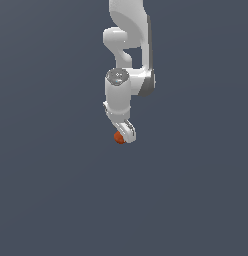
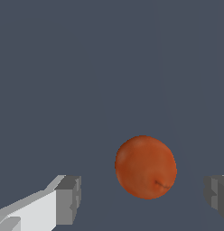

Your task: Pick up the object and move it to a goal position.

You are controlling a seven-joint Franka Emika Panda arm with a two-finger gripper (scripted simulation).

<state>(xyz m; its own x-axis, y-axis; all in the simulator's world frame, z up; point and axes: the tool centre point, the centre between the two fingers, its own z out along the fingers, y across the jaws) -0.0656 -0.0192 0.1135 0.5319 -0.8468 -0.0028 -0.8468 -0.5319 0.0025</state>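
The object is a small orange-red fruit point(image 1: 118, 137), a roundish orange, lying on the dark grey floor. In the exterior view the white gripper point(image 1: 124, 136) reaches down from above and covers part of the orange. In the wrist view the orange point(image 2: 145, 167) lies between the two fingers, nearer one than the other. One grey fingertip point(image 2: 68, 200) stands apart from it on one side; the other fingertip point(image 2: 217, 195) shows at the picture's edge. The gripper point(image 2: 143, 198) is open and neither pad touches the orange.
The white arm point(image 1: 127, 55) comes down from the top of the exterior view. The plain dark grey floor point(image 1: 56, 190) fills both views, with no other object in sight.
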